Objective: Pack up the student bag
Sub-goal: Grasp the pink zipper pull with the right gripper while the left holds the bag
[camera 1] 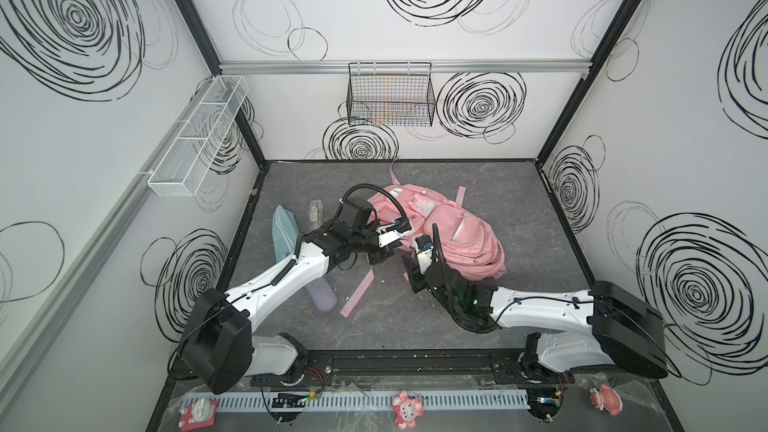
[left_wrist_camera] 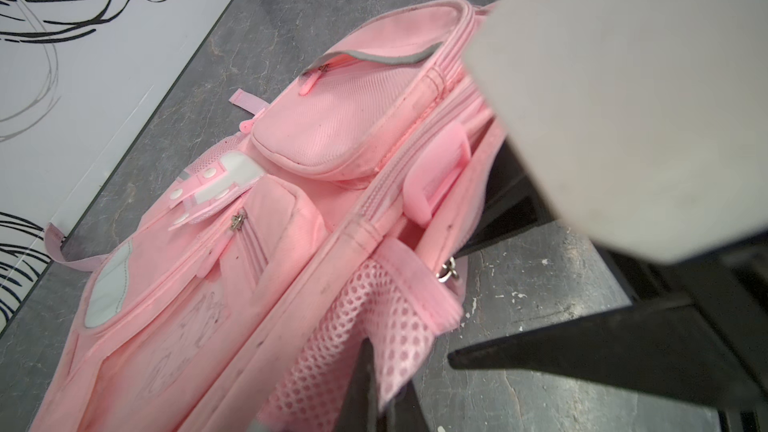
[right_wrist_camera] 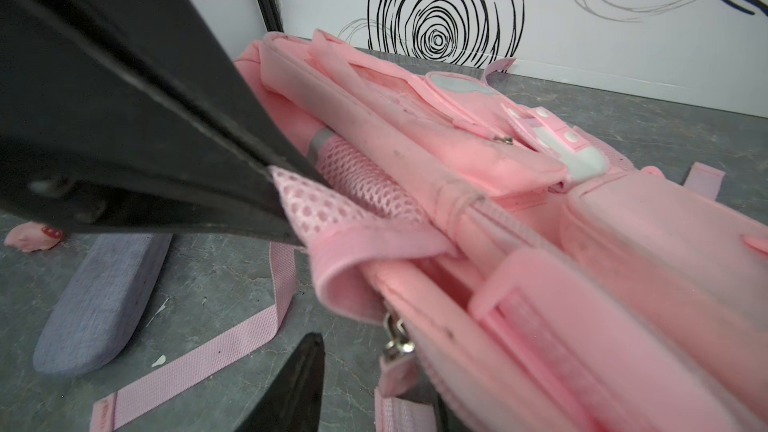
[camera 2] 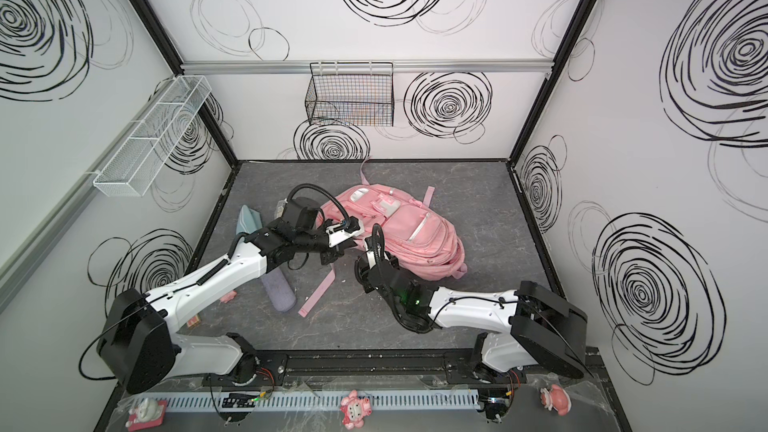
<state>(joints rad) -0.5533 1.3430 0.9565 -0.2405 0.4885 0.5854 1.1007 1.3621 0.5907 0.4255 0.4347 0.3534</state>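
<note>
One grey marbled desk (camera 1: pixel 519 209) carries everything, and the student bag (camera 1: pixel 457 234) lies flat on it with its front pockets up, about mid-desk and toward the back wall in both top views. Both arms reach in to the bag's near-left edge. Left of the bag, partly under the left arm, lies a lilac fabric case (camera 1: pixel 320 297), with a teal pouch (camera 1: pixel 284 234) beyond it toward the left wall. A loose pink strap (camera 1: pixel 357 292) trails from the bag across the desk between the arms. The left claw (camera 1: pixel 381 257) is clenched on the rim of the bag's pink mesh side pocket (right_wrist_camera: pixel 357 189), pinching the netting. The right claw (camera 1: pixel 409 274) is released, its jaws standing apart at the bag's edge. A small metal zip pull (right_wrist_camera: pixel 395 340) hangs between them; I cannot tell whether either jaw touches it.
</note>
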